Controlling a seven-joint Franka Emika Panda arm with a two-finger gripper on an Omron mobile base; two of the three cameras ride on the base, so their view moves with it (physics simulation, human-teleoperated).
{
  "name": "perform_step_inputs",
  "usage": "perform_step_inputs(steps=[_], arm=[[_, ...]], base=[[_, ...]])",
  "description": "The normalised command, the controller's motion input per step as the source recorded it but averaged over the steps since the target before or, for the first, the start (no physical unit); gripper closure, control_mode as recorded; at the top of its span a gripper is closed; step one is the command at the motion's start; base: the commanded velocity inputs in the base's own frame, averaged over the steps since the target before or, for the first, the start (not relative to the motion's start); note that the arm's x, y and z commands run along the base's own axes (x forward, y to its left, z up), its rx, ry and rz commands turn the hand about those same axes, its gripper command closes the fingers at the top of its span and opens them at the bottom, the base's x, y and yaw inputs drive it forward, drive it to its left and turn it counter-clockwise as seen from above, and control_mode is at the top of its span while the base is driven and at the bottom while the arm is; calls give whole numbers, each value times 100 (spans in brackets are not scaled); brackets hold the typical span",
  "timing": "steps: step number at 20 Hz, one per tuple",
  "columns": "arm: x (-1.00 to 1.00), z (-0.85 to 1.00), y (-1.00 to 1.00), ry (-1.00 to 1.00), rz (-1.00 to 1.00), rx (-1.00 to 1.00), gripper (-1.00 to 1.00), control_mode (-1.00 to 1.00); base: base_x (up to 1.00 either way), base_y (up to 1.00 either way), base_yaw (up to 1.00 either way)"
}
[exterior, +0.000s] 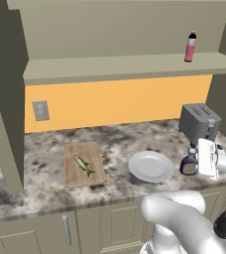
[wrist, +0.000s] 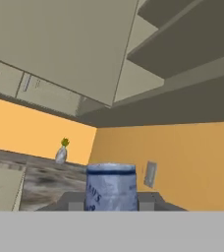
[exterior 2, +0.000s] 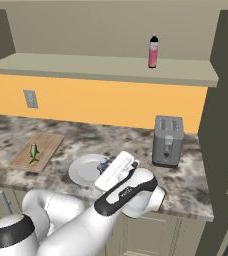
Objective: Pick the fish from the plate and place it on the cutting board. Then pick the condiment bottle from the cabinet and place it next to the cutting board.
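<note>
Closest to the base cameras is the white arm, bending low in front of the counter (exterior: 45,191), with the gripper (exterior: 190,163) at the right end of the counter, just in front of the grey toaster (exterior: 199,121). Between the fingers sits the condiment bottle (exterior: 189,166), and in the hand view its pale and blue label shows at the grey gripper parts, so the gripper is closed on the bottle. From the left base view the bottle is just right of the plate (exterior: 150,166), near the counter's front edge; I cannot tell if its bottom touches the stone. From the right base view the bottle (exterior 2: 104,164) shows just over the plate's rim (exterior 2: 78,170).

On the cutting board (exterior: 84,163), which lies left of the plate and apart from it, rests the fish (exterior: 84,165), placed diagonally near the middle. White and round, the plate has nothing on it.

Up on the cabinet (exterior: 125,67) shelf stands 1 slim pink bottle (exterior: 190,47), upright, toward the right end. On the orange wall there is a grey outlet (exterior: 40,110).
</note>
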Motion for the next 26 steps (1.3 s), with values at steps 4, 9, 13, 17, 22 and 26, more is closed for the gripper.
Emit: perform_step_inputs(steps=[4, 9, 13, 17, 22, 26], arm=[[0, -25, -7, 5, -10, -2, 100, -100], [5, -30, 0, 3, -9, 0, 100, -100], [26, -30, 0, 0, -5, 0, 100, -100], [33, -20, 0, 0, -2, 0, 100, -100], [27, -26, -6, 0, 0, -1, 100, -100], [25, -30, -26, 0, 0, -4, 100, -100]], base=[[0, 0, 0], [0, 0, 0], [0, 0, 0], [0, 0, 0], [0, 0, 0], [0, 0, 0]])
